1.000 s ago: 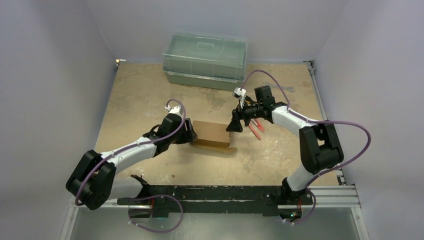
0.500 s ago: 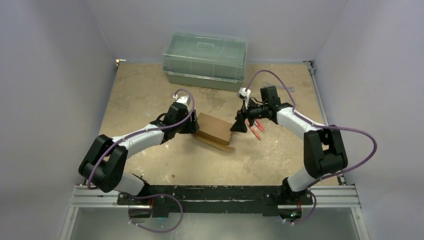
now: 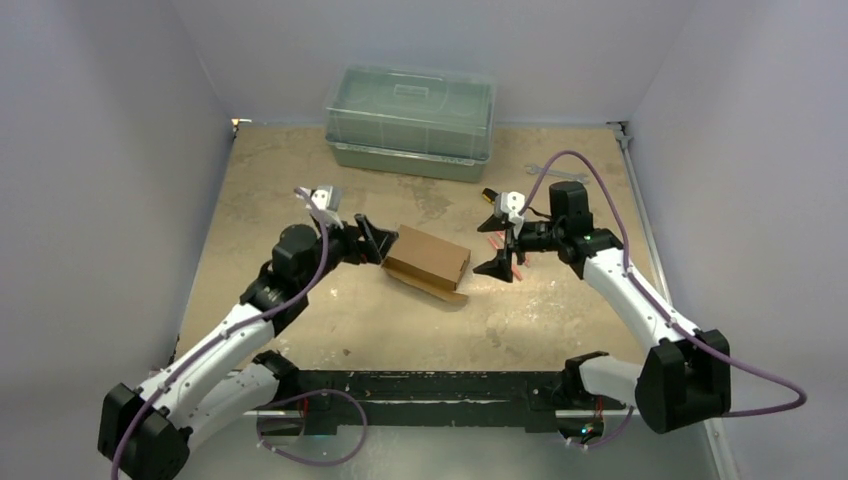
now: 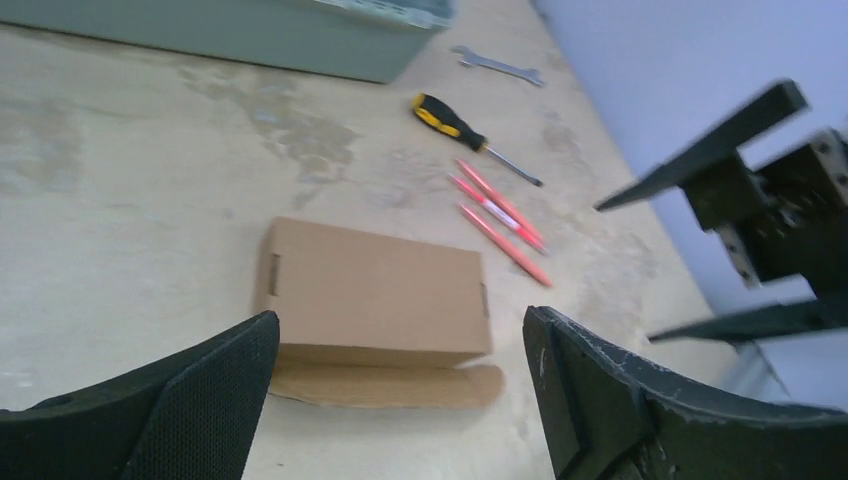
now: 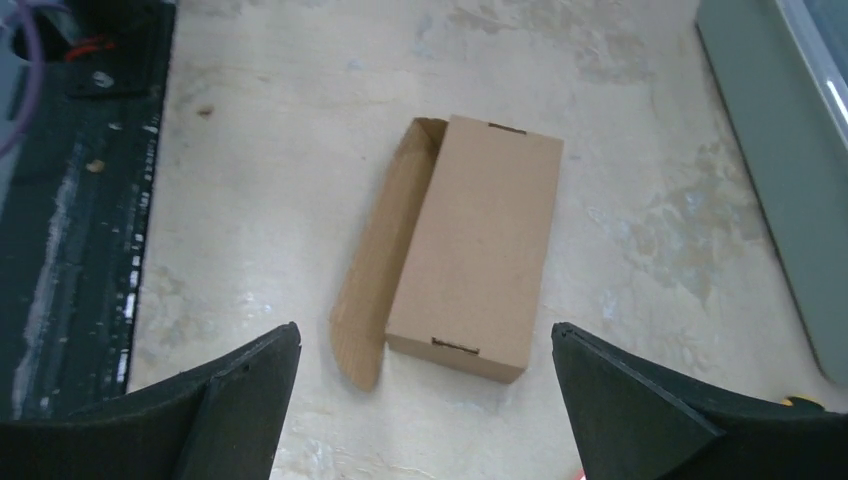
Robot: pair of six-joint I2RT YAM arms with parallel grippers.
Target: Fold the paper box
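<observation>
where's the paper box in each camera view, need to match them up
top external: paper box at the middle of the picture
left wrist: paper box near the centre, loose flap toward the camera
right wrist: paper box at the centre, loose flap on its left
shared landmark: green-grey container, upper middle in top external, top edge in left wrist, right edge in right wrist

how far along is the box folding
Done: the paper box is formed into a carton and both its ends look closed. In hand: nothing; the left fingers and right fingers stand open, apart from it. Remaining: one long flap lies flat on the table beside it, not yet tucked.
</observation>
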